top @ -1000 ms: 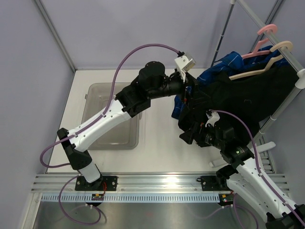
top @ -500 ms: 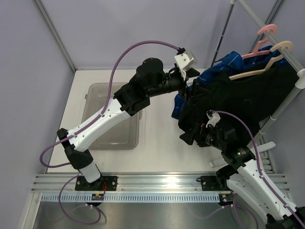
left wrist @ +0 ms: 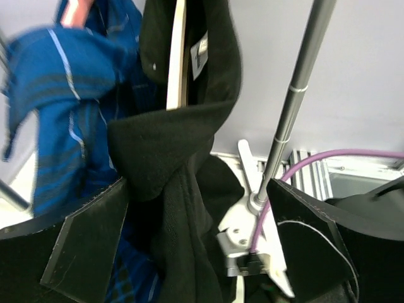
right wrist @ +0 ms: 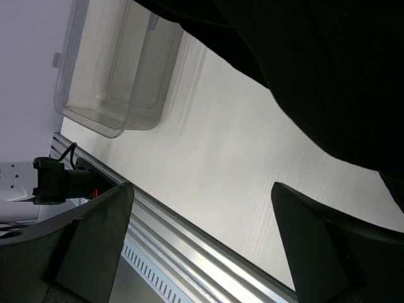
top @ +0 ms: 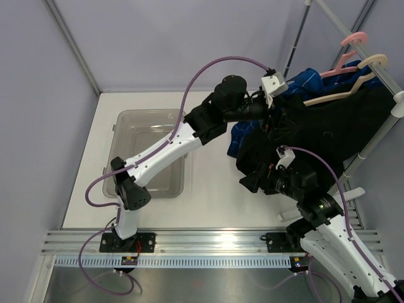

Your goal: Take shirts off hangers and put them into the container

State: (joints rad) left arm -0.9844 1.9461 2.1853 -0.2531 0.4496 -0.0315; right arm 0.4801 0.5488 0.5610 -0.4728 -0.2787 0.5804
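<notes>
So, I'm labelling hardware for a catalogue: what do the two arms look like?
Both the left arm and right arm have white links with black joints, a purple cable looping along each, and flat black gripper fingers.

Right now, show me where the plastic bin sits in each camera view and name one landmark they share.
Top view: the bin is left of centre, partly under the left arm.
Left wrist view: not in it.
Right wrist view: the bin fills the upper left corner.
Shared landmark: the black shirt, at right in the top view, centre in the left wrist view, upper right in the right wrist view.
</notes>
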